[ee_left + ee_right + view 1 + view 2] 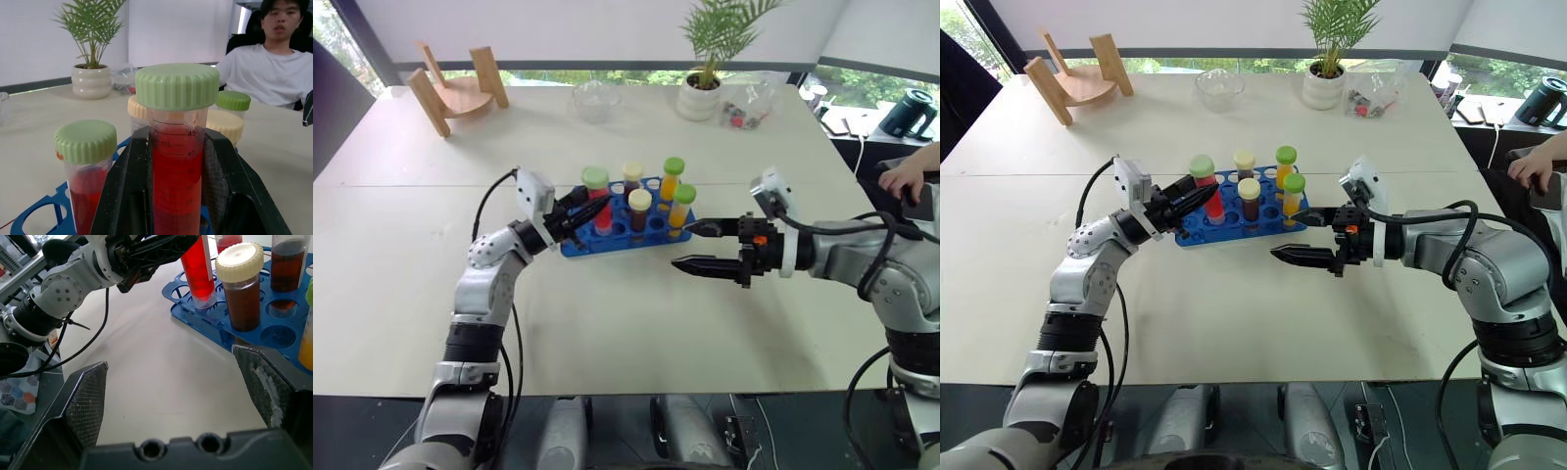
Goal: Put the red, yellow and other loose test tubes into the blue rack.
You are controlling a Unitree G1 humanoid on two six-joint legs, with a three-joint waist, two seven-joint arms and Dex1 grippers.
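Left end effector (177,196) clamped on red tube (177,161) marked "45", "mL", "40", right end effector (705,247) wide apart, empty

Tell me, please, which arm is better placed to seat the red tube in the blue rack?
The left: its claw is shut on the red tube, already upright at the rack. The right claw is open beside the rack, holding nothing.

The rack (625,227) stands mid-table (607,323), a potted plant (705,83) behind it, tubes (639,211) upright inside
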